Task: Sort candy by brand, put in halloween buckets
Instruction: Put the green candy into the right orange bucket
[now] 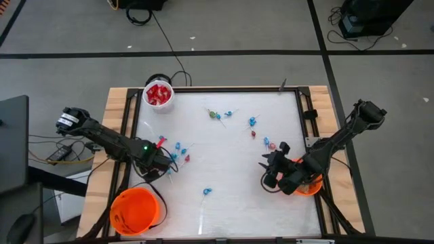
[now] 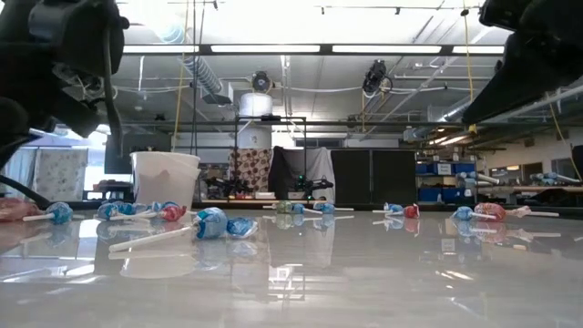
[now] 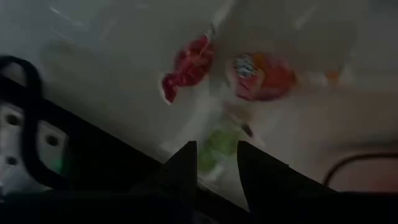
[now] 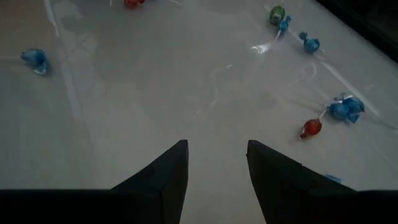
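Blue, red and green lollipops (image 1: 178,147) lie scattered on the white table (image 1: 224,190). Near the table's left edge, my left gripper (image 1: 161,168) points down with a green candy (image 3: 217,144) at its parted fingertips. A red wrapped candy (image 3: 186,65) and an orange-red lollipop (image 3: 258,78) lie on the table just beyond it. My right gripper (image 4: 214,155) hangs open over bare table at the right, beside an orange bucket (image 1: 308,184); nothing is between its fingers. A second orange bucket (image 1: 135,210) stands front left. A white bucket (image 1: 159,93) holding red candy stands at the far left. My left gripper has the green candy (image 3: 219,140) at its two parted fingertips, coming at it from above and pointing steeply down. Which part of the candy the fingers are on, if any, does not show. Whether it rests on the table or hangs clear, I cannot tell.
A dark frame rail (image 1: 129,129) runs along the table's left edge, close to my left gripper. More lollipops lie at the far middle (image 1: 217,115), the right middle (image 1: 270,144) and the front middle (image 1: 207,192). The right-hand bucket sits partly under my right arm.
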